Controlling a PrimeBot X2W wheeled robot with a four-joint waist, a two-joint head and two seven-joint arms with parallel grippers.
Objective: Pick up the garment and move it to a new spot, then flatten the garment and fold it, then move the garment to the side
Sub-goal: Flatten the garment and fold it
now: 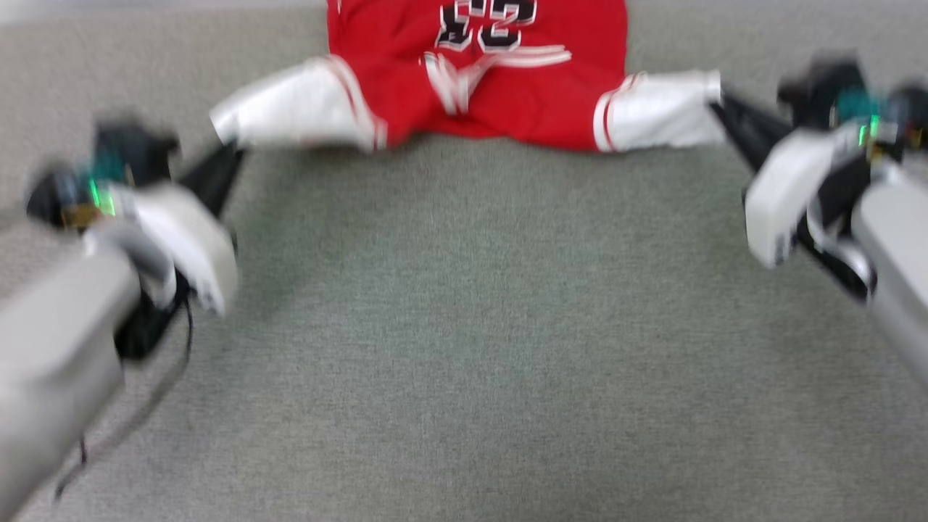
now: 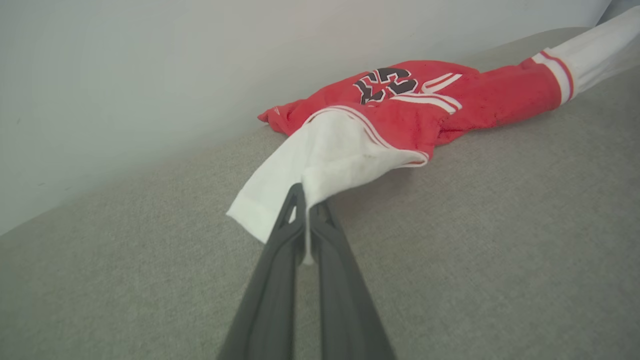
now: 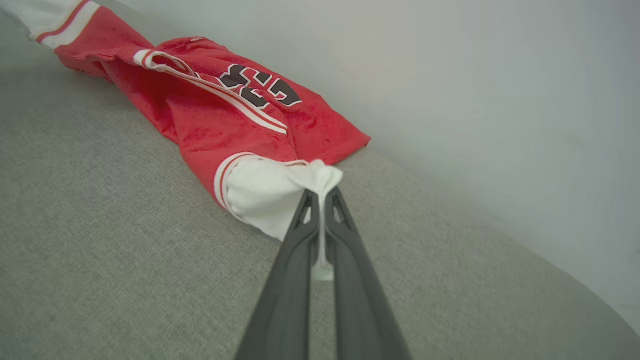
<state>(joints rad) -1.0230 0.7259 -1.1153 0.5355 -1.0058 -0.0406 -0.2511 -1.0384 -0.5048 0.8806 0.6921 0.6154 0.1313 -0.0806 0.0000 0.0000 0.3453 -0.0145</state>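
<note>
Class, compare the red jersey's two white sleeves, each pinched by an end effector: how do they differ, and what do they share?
The left sleeve spreads wide, a flat flap beside the left end effector; the right sleeve bunches to a point at the right end effector. From the head view the left sleeve looks longer than the right sleeve. Shared: both white with red-striped trim, each clamped by a shut end effector.

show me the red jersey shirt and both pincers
red jersey T-shirt with white sleeves (image 1: pixel 551 109): head view, red body fabric
left pincer (image 2: pixel 307 200): left wrist view, between fingertips on sleeve
right pincer (image 3: pixel 322 195): right wrist view, between fingertips on sleeve
</note>
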